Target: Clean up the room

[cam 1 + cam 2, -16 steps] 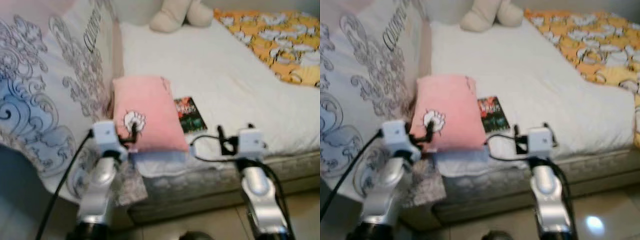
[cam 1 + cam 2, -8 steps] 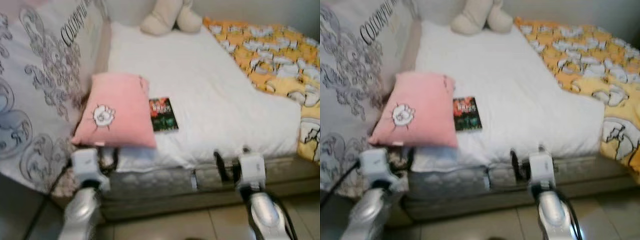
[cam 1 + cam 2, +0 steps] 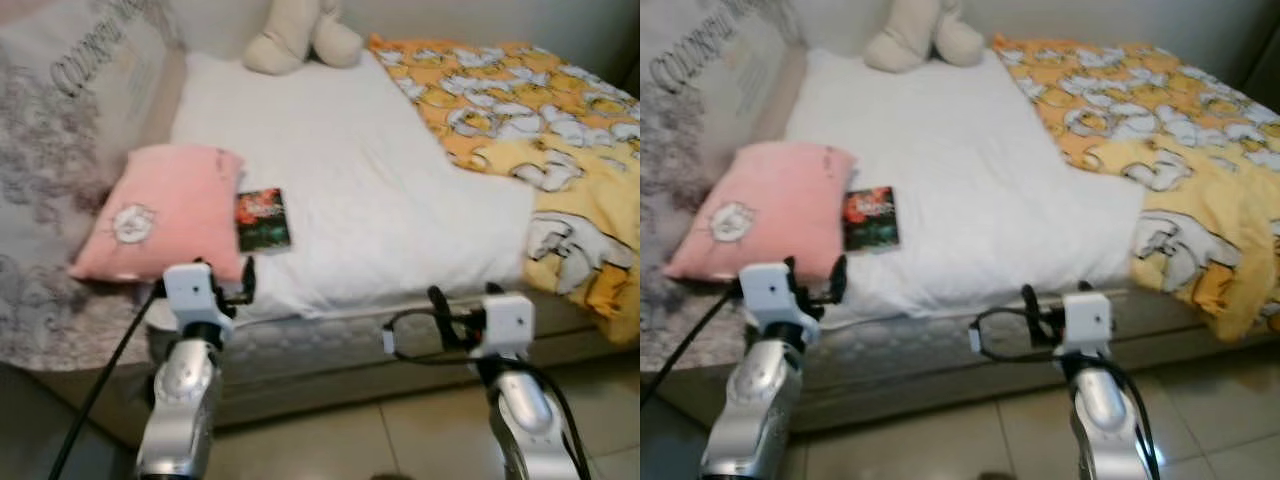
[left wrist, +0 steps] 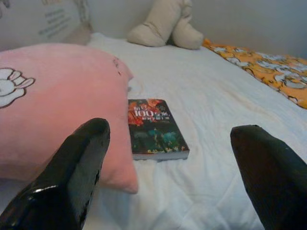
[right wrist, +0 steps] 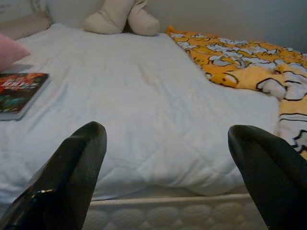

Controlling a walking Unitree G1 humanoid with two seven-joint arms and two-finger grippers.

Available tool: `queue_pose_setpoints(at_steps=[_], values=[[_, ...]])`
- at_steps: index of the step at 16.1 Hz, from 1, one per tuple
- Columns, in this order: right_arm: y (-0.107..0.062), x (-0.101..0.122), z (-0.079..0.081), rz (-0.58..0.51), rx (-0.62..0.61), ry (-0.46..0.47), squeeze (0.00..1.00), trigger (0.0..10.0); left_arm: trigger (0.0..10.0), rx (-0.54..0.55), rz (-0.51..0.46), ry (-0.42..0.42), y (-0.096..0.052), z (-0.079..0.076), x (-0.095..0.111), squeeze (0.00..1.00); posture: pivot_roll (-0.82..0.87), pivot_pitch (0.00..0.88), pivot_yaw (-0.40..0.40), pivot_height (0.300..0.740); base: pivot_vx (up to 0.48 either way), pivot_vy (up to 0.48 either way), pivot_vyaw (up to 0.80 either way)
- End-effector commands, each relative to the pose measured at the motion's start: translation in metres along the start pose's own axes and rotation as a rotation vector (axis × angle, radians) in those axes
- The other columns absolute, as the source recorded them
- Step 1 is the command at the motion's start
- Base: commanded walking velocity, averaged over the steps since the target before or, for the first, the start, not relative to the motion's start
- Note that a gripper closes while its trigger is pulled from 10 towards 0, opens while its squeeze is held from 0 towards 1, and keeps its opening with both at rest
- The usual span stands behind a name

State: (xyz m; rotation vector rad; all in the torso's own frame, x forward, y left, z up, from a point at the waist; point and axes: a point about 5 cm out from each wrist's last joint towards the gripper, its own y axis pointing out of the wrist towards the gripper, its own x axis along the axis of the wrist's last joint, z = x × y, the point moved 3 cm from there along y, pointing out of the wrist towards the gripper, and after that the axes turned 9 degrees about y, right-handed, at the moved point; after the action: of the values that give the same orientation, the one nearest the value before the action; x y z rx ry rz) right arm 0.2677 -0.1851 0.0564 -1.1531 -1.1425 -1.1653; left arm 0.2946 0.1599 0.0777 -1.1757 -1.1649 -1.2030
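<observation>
With both the left gripper (image 4: pixel 168 172) and right gripper (image 5: pixel 165 177) released, the book (image 4: pixel 154 127) ahead could be missed, the pink pillow (image 4: pixel 53 105) nudged instead.

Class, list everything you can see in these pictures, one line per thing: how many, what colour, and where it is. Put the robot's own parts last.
Bed: one, white quilted sheet, in front of the robot.
Pillow: one, pink with a small white motif, on the bed's left side.
Book: one, dark cover with red and green, flat on the sheet beside the pillow.
Stuffed toy: one, cream, at the far end of the bed.
Blanket: one, orange-yellow with white cartoon print, on the bed's right side, hanging over the near edge.
Patterned cloth: one, pale with grey swirls and lettering, along the bed's left.
Floor: beige tiles, below the bed.
Left gripper: black fingers, open, facing the book.
Right gripper: black fingers, open, facing the sheet.
</observation>
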Motion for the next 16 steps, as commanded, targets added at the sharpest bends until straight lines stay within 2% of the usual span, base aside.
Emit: queue_pose_setpoints(at_steps=[1, 4, 7, 16], values=[[0.003, 0.002, -0.005, -0.007, -0.019, -0.012, 0.00, 10.0, 10.0, -0.008, -0.010, -0.006, 0.006, -0.005, 0.005, 0.00, -0.19, 0.000, 0.051, 0.736, 0.000, -0.454, 0.00], [0.009, 0.006, 0.000, -0.023, -0.013, -0.013, 0.00, 10.0, 10.0, -0.006, -0.008, 0.023, 0.013, -0.001, 0.007, 0.00, -0.18, 0.000, 0.057, 0.736, 0.000, -0.451, 0.51], [0.009, 0.002, 0.001, -0.012, -0.024, -0.014, 0.00, 10.0, 10.0, -0.055, -0.029, 0.040, 0.022, -0.007, 0.014, 0.00, -0.17, 0.000, 0.066, 0.736, 0.000, -0.453, 0.00], [0.016, 0.007, 0.006, -0.027, -0.011, -0.043, 0.00, 10.0, 10.0, -0.089, -0.015, 0.026, 0.023, -0.015, 0.009, 0.00, -0.19, 0.000, 0.077, 0.736, 0.000, -0.452, 0.00]])
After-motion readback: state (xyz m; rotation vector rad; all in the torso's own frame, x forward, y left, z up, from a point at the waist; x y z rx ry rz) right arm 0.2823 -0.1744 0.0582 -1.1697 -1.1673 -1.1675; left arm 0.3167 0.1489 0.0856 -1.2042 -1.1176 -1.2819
